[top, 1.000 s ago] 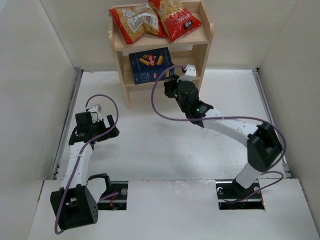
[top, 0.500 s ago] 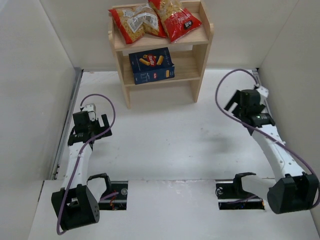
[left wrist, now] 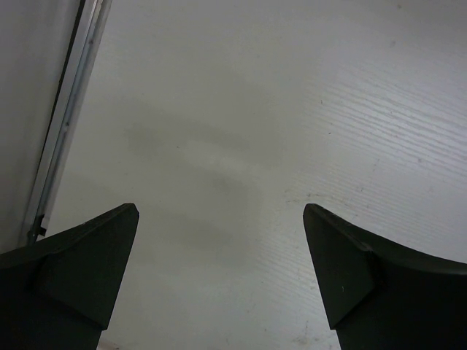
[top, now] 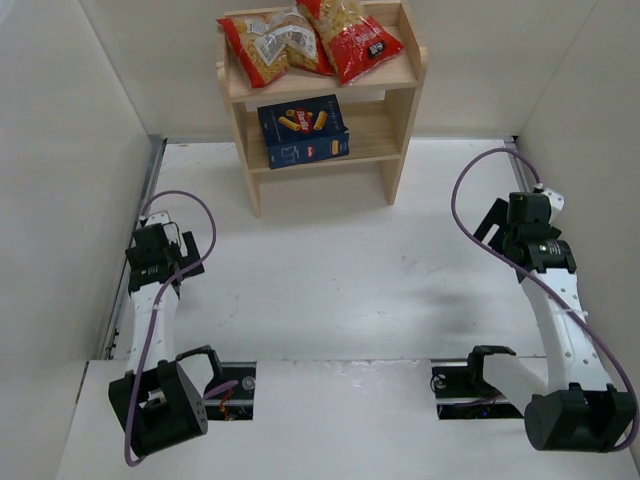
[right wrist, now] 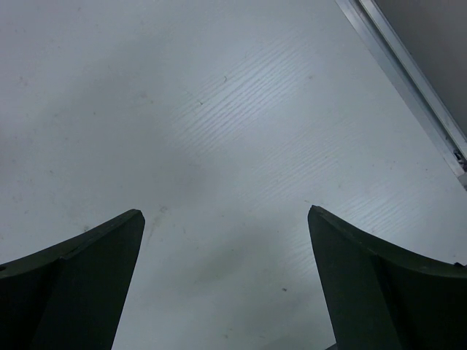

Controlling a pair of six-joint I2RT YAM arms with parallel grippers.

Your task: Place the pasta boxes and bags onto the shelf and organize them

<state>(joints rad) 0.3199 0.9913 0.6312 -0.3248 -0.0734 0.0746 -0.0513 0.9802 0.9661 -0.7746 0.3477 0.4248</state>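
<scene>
The wooden shelf (top: 400,150) stands at the back of the table. Two red bags lie side by side on its top tier: one with a white label (top: 272,45) and one to its right (top: 350,35). The dark blue pasta box (top: 303,131) stands on the lower tier, at its left. My left gripper (top: 158,248) is far from the shelf at the table's left edge, open (left wrist: 219,215) over bare white tabletop. At the right edge my right gripper (top: 525,225) also hangs open (right wrist: 226,215) with nothing between its fingers.
A metal rail (top: 135,250) runs along the table's left edge, close to my left gripper (left wrist: 69,117). A matching rail (right wrist: 408,69) borders the right edge. White walls enclose the table on three sides. The arm bases sit at the near edge.
My right arm has drawn back from the blue box on the lower tier to the table's right side, and its jaws have opened. My left arm has pulled back slightly to the left.
</scene>
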